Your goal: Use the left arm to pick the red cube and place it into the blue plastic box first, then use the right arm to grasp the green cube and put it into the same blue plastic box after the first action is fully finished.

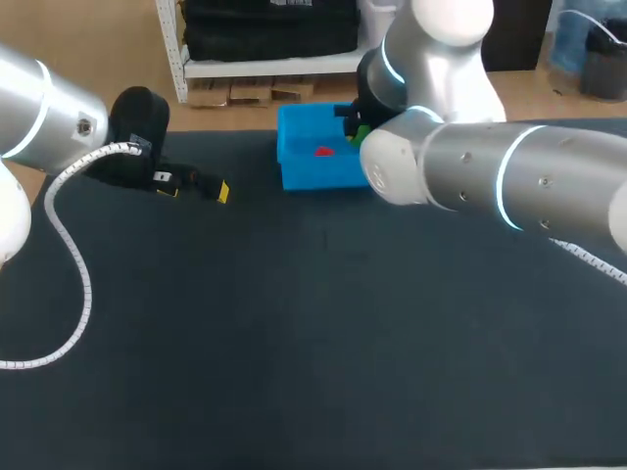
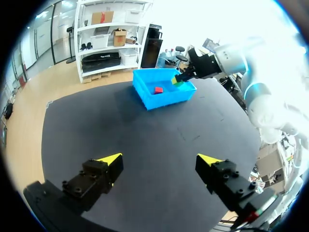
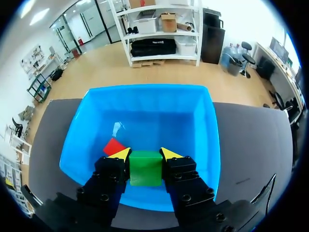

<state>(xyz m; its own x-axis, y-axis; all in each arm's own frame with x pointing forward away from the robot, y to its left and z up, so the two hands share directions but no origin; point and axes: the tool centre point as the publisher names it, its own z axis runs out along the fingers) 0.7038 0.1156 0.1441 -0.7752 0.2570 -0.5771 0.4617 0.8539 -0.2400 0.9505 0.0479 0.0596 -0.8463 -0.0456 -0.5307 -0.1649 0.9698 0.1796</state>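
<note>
Right now our right gripper [image 3: 145, 154] pinches the green cube [image 3: 145, 168] between its yellow tips, one finger on each of two opposite faces. It hangs inside the rim of the blue plastic box [image 3: 145, 91], close to the wall nearest the wrist. Straight below the cube lies open box floor, so we judge the coming move to be a short lowering and a release, with no sideways travel. The red cube [image 3: 114, 146] already lies on that floor, just ahead of one finger and off to the side, apparently out of the drop path. Our left gripper [image 2: 159, 160] has its fingers spread and holds nothing; it hangs over the dark table [image 1: 294, 343], well apart from the box.
</note>
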